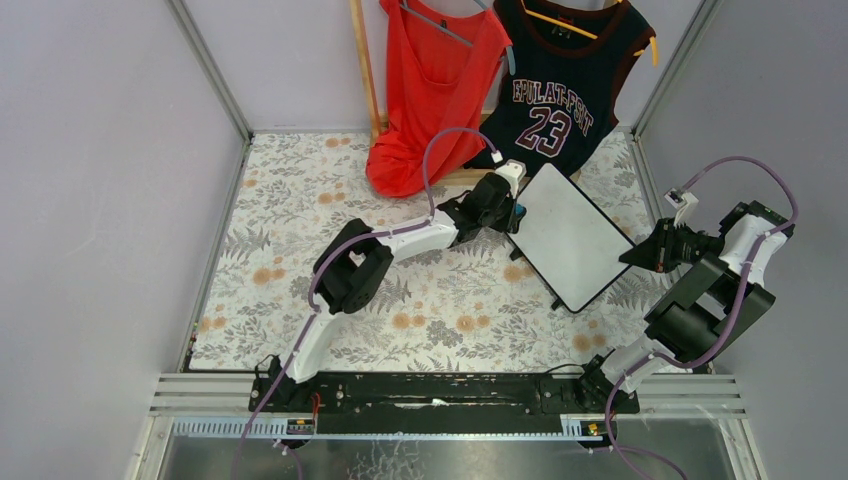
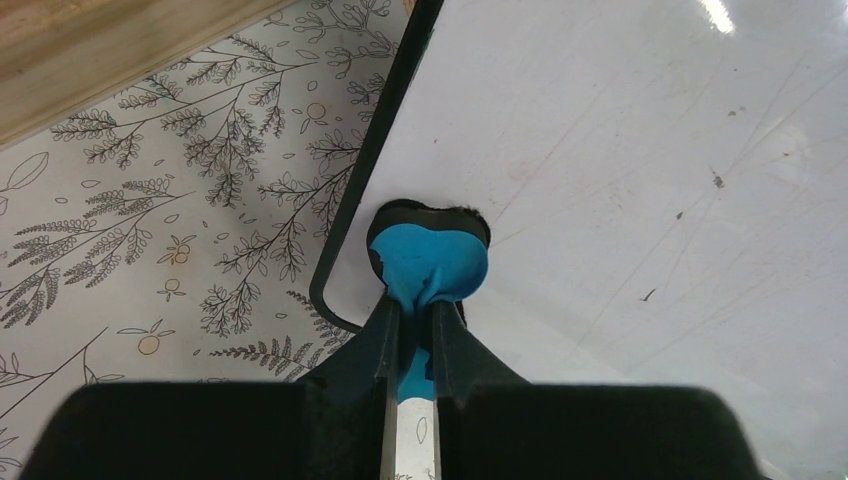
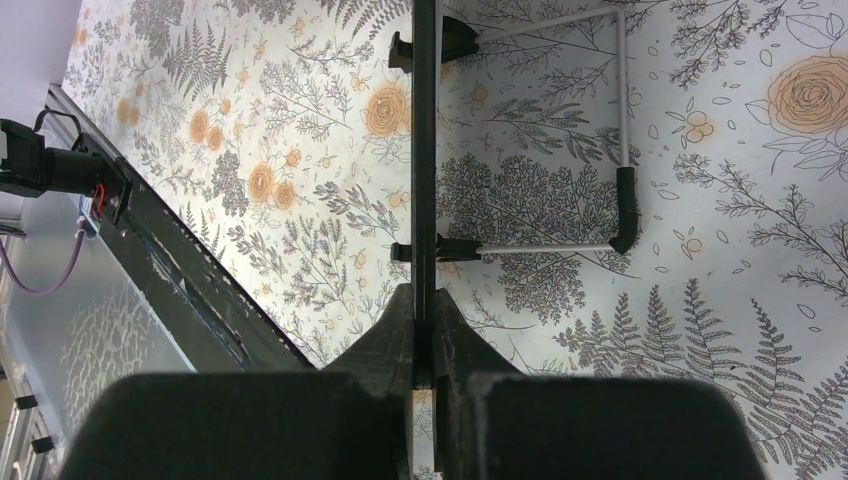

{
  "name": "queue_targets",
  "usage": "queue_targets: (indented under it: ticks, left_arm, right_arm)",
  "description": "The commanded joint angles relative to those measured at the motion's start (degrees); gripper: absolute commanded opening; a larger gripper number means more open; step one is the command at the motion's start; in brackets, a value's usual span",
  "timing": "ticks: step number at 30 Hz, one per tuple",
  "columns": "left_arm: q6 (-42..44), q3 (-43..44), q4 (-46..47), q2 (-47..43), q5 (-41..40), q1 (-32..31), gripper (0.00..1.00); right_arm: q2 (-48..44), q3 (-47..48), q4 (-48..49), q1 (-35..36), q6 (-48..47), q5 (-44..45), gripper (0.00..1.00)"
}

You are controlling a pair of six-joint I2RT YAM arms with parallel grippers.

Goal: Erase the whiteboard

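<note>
Pressing a blue eraser point(image 2: 430, 262) to the whiteboard point(image 2: 640, 180) near one rounded corner, the robot's left hand point(image 2: 412, 320) has both fingers closed tight on the soft pad. The squeeze makes the pad bulge ahead of the fingertips, and it meets the white surface just inside the black frame. Across the board, the right hand point(image 3: 424, 320) is clamped shut on the opposite edge, pinching the thin frame, which its own camera sees edge-on. That grip looks meant to brace the board so it does not slide under the wiping. A white wire stand point(image 3: 622, 130) with black ends juts from one face of the board above the floral tabletop point(image 1: 300, 200).

The whiteboard sits right of centre, turned at an angle between the two arms. Behind it, a red top point(image 1: 430, 80) and a dark number 23 jersey point(image 1: 560, 90) hang at the back. The board is tipped up rather than lying flat. In the left wrist view its surface shows only faint scuffs and a few small specks, with no clear marker strokes, so the erasing appears well along. The next move likely is to let go of the eraser and then the frame.
</note>
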Motion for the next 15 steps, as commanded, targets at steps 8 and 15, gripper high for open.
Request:
queue_targets:
  ticks: [8, 15]
  left_arm:
    - [2.02, -1.24, -3.35, -9.24, 0.61, 0.58, 0.00]
    - [0.90, 3.97, -18.05, -15.63, -2.07, 1.17, 0.00]
  right_arm:
    - [-0.91, -0.12, -1.21, 1.15, -3.44, 8.68, 0.00]
    - [-0.60, -0.09, -0.65, 1.20, -2.70, 9.06, 0.00]
